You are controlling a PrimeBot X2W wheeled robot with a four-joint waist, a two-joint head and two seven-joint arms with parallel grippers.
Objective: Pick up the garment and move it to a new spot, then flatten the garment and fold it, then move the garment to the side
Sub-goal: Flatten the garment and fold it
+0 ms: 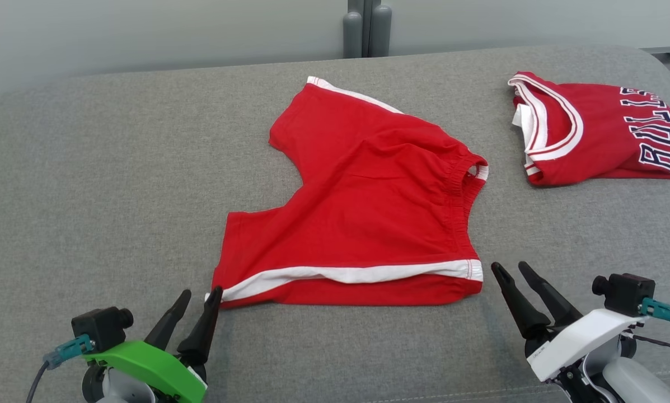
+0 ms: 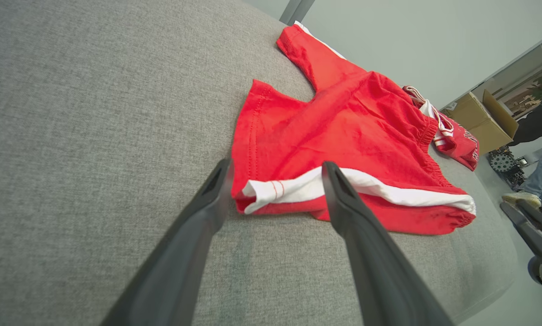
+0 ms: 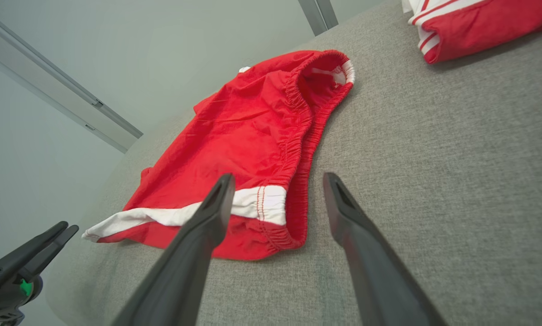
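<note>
Both spread, holding nothing: left gripper (image 1: 201, 291) at lower-left hem of the red shorts (image 1: 362, 201); right gripper (image 1: 508, 265) just beside their lower-right waistband corner.

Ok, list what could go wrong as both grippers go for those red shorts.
The left gripper, open at the red shorts hem corner, may pinch only the top layer, bunching them. The right gripper, open, sits just off the waistband corner and could close on bare grey cushion. The folded Bulls jersey lies near; a rightward move might disturb it.
</note>
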